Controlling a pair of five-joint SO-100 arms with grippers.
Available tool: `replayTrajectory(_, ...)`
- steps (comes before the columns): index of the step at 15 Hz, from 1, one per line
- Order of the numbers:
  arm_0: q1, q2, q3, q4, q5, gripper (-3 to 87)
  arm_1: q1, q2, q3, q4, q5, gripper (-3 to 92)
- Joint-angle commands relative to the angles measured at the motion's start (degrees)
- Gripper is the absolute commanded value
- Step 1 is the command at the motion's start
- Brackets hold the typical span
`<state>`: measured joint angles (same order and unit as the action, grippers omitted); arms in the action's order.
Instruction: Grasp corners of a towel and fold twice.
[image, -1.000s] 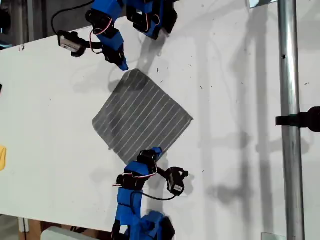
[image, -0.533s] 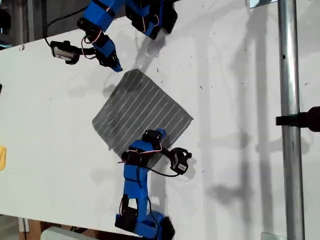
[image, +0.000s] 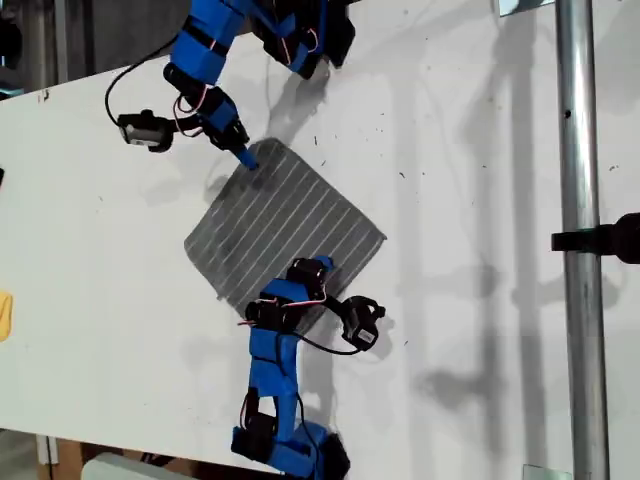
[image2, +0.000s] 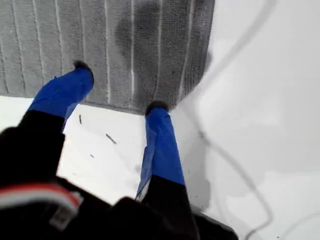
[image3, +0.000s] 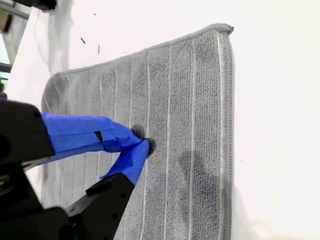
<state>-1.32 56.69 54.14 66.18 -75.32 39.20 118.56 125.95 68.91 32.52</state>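
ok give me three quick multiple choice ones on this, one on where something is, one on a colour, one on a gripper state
1. Where are the tips of my first gripper?
A. at a corner of the towel
B. in the towel's middle
C. well away from the towel

2. What colour are the towel's stripes?
A. red
B. yellow
C. white

3. How do the jaws of my second gripper stand?
A. wide open
B. closed, tips together on the towel
C. closed in the air, clear of the towel

Answers:
1 A: the first wrist view shows one tip at the corner's edge.
2 C: thin white lines cross the grey cloth.
3 B: the second wrist view shows the tips meeting on the cloth.
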Motion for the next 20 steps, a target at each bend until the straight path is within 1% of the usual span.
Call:
replayTrajectory(1,1.23,0.7,-3.34,-0.62,-0.09,-2.7,1.23,-5.27,1.76,-6.94,-1.58,25.9)
replayTrajectory(5,0.88,-0.62,-3.25,-0.7,-1.05,-2.7,3.69,-16.0,2.81,-12.83,-2.72,24.7)
replayTrajectory(7,0.62,-1.14,-3.34,-1.14,-1.76,-2.7,3.25,-20.57,-0.35,-12.39,-3.08,22.6)
replayTrajectory(8,0.53,-1.23,-3.34,-1.23,-1.93,-2.7,3.25,-23.03,-2.11,-11.87,-3.25,10.3)
replayTrajectory(10,0.35,-1.32,-3.34,-1.23,-2.55,-2.6,2.2,-27.16,-5.36,-10.37,-3.25,-0.2)
replayTrajectory(13,0.44,-1.49,-3.34,-1.32,-2.99,-2.5,-1.58,-28.83,-7.65,-10.37,-0.26,-0.3)
replayTrajectory(15,0.79,-1.76,-3.34,-2.46,-2.72,1.1,-3.96,-30.85,-9.58,-9.67,1.85,-0.3)
replayTrajectory(16,1.14,-2.02,-3.34,-4.31,-0.79,2.6,-4.57,-31.38,-10.11,-9.58,2.29,-0.3)
replayTrajectory(17,1.76,-2.72,-3.25,-7.56,2.11,7.0,-4.83,-31.55,-10.37,-9.49,2.46,-0.3)
replayTrajectory(18,2.55,-4.04,-3.43,-12.13,6.42,11.3,-4.92,-31.55,-10.37,-9.49,2.72,-0.3)
replayTrajectory(20,4.57,-5.8,-4.13,-18.19,15.03,16.2,-5.1,-31.55,-10.37,-9.23,2.9,-0.3)
